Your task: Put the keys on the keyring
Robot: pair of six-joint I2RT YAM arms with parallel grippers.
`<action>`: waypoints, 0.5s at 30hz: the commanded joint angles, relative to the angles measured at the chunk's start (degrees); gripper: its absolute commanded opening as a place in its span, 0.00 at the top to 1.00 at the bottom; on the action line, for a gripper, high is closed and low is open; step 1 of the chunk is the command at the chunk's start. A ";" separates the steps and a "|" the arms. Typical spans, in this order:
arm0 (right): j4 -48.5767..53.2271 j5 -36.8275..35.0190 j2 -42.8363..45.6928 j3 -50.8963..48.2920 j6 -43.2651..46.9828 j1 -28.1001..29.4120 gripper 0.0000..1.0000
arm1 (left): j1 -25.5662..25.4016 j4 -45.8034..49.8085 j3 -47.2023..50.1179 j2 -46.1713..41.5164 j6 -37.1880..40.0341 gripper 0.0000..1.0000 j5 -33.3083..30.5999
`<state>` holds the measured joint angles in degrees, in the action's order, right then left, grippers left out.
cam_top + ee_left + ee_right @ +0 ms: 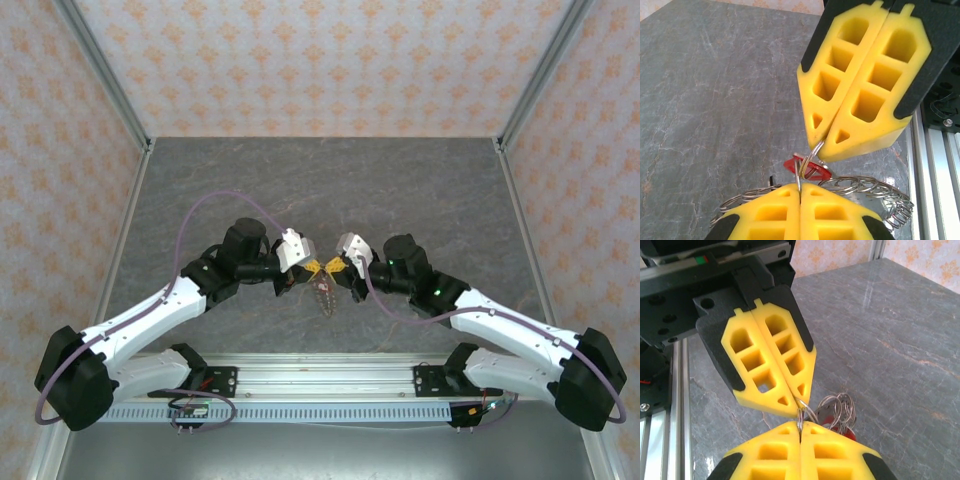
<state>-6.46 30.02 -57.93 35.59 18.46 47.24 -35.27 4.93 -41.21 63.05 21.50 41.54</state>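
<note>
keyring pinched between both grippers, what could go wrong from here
1. The left gripper and right gripper are shut on the keyring wire only at their very fingertips. A small pull apart or a twist could let the thin wire slip out.
2. The keys hang bunched beneath it, so a lost grip would likely drop the whole bunch.
3. The two sets of tips almost touch and could collide.
</note>
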 commanded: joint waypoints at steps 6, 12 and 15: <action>-2.20 -3.26 -1.45 3.04 -2.00 0.73 1.00 | -0.50 -1.80 -2.12 -0.09 0.80 1.00 0.82; 1.67 -11.47 -2.15 4.57 -2.70 1.01 1.00 | -0.48 -1.41 -2.04 -0.17 1.31 1.00 0.95; 3.45 -13.84 -1.75 4.80 -2.53 1.01 1.00 | -0.51 -1.41 -1.88 -0.30 1.36 1.00 0.58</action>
<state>-5.04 22.41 -60.01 38.48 16.51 48.36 -35.22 4.93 -41.21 63.05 21.52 40.01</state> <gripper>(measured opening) 0.040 0.042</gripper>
